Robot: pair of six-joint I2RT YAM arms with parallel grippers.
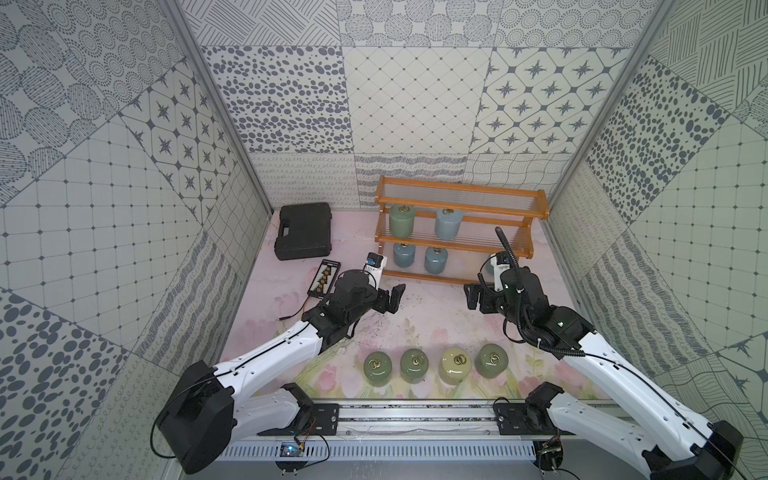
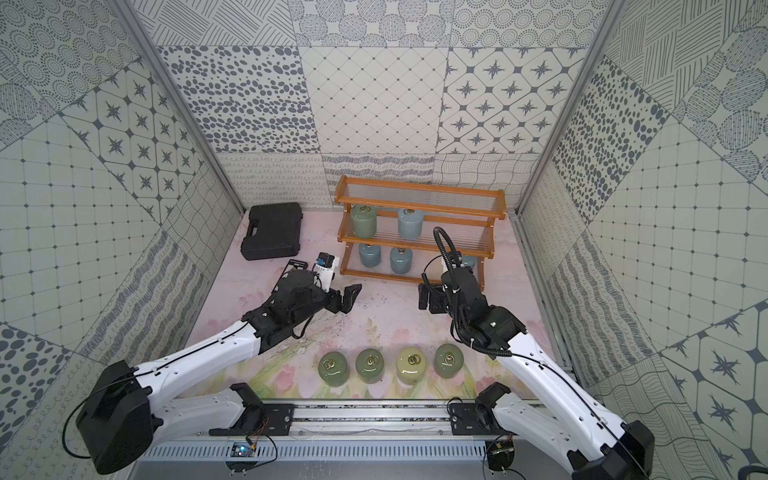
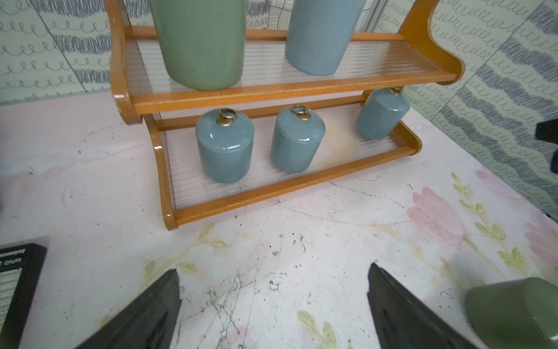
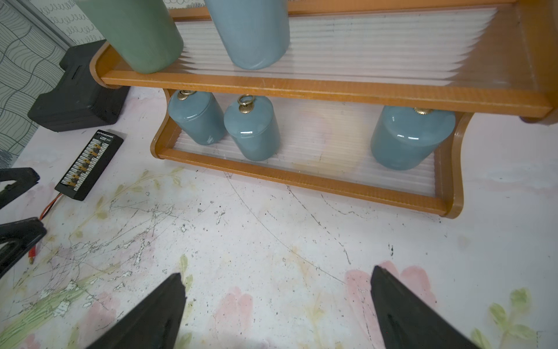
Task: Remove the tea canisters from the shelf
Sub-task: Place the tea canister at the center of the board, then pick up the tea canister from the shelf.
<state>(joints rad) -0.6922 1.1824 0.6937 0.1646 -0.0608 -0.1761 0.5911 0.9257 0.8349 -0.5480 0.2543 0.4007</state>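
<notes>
- The left hand hangs well above the table, fingers spread wide and nothing between them.
- The right hand is wide and empty too, and well apart from the left hand.
- The shelf stands just ahead of both hands with its open front toward them, so I judge a canister can be drawn straight out toward the hand.
- Its top tier holds nothing.
- Its middle tier holds a sage green canister and a pale blue canister, both upright, ahead of the left hand and higher than it.
- Its bottom tier holds three more pale blue ones. The first bottom canister and the second bottom canister stand near each other ahead of the left hand. The third bottom canister stands apart, nearest to the right hand.
- The middle tier lies close above their brass rings, so I think a grip on the body from the front is needed.
- Behind both hands, toward the arm bases, a row of four canisters stands upright on the table, not touching: three green and one cream canister.
- By my count, four are out and five remain on the shelf.
- A black plastic case and a black connector board lie on the outer side of the left hand and seem no part of the task.
</notes>
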